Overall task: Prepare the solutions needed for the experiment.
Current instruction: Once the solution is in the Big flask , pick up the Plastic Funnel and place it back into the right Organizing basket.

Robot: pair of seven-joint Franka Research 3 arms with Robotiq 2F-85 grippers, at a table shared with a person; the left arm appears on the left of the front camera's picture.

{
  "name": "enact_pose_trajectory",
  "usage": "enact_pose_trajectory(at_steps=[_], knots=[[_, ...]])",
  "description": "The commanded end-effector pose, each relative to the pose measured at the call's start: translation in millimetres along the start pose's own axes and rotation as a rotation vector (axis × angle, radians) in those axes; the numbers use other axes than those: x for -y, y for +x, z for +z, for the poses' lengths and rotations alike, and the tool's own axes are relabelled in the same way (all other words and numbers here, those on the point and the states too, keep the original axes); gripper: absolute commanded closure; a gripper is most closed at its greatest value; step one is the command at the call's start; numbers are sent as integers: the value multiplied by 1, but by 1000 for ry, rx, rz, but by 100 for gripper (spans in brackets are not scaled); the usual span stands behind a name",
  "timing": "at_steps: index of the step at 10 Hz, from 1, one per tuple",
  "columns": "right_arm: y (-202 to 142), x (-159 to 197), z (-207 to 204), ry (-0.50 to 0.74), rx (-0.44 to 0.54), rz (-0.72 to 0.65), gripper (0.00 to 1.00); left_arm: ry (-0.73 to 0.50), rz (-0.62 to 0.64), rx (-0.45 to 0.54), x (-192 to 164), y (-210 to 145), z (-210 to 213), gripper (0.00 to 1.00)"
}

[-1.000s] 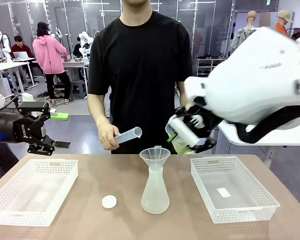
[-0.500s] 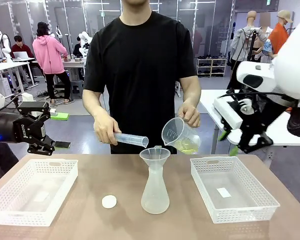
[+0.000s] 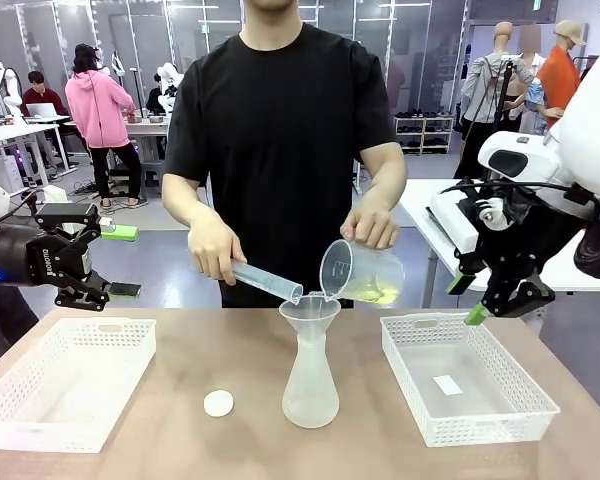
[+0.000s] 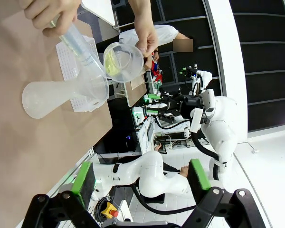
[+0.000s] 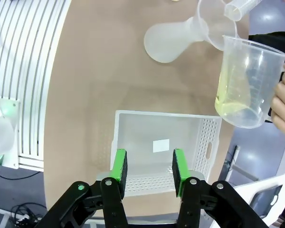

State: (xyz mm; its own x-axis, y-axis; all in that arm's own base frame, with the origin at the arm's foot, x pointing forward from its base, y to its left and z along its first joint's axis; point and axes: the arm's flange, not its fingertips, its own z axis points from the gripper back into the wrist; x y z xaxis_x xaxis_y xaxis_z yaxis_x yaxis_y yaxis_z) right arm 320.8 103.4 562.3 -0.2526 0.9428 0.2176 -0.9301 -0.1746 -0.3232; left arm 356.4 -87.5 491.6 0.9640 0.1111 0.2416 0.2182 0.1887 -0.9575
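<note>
1. Since half a second ago, the person [image 3: 280, 130] has tipped the clear plastic beaker [image 3: 362, 272] of pale yellow-green solution [image 3: 375, 293] to the translucent funnel [image 3: 310, 308] atop the frosted conical flask [image 3: 310, 385].
2. Pouring well likely needs a slow tilt, spout inside the funnel.
3. A clear measuring cylinder [image 3: 265, 281] crowds the funnel from the flask's left.
4. Both claws gape empty: left claw [image 3: 120, 262] far left of the flask, right claw [image 3: 464, 300] far right.

Bright, even; wrist edges warped.
</note>
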Motion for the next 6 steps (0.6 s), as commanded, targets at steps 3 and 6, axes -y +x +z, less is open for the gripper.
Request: enact_pose_trajectory(at_steps=[3,6], knots=[[-14,-9,-11,76,188,-553,50,2,-6,8,2,1,-1,0],[-40,-36,-15,185,383,-975,50,2,-6,8,2,1,-1,0]])
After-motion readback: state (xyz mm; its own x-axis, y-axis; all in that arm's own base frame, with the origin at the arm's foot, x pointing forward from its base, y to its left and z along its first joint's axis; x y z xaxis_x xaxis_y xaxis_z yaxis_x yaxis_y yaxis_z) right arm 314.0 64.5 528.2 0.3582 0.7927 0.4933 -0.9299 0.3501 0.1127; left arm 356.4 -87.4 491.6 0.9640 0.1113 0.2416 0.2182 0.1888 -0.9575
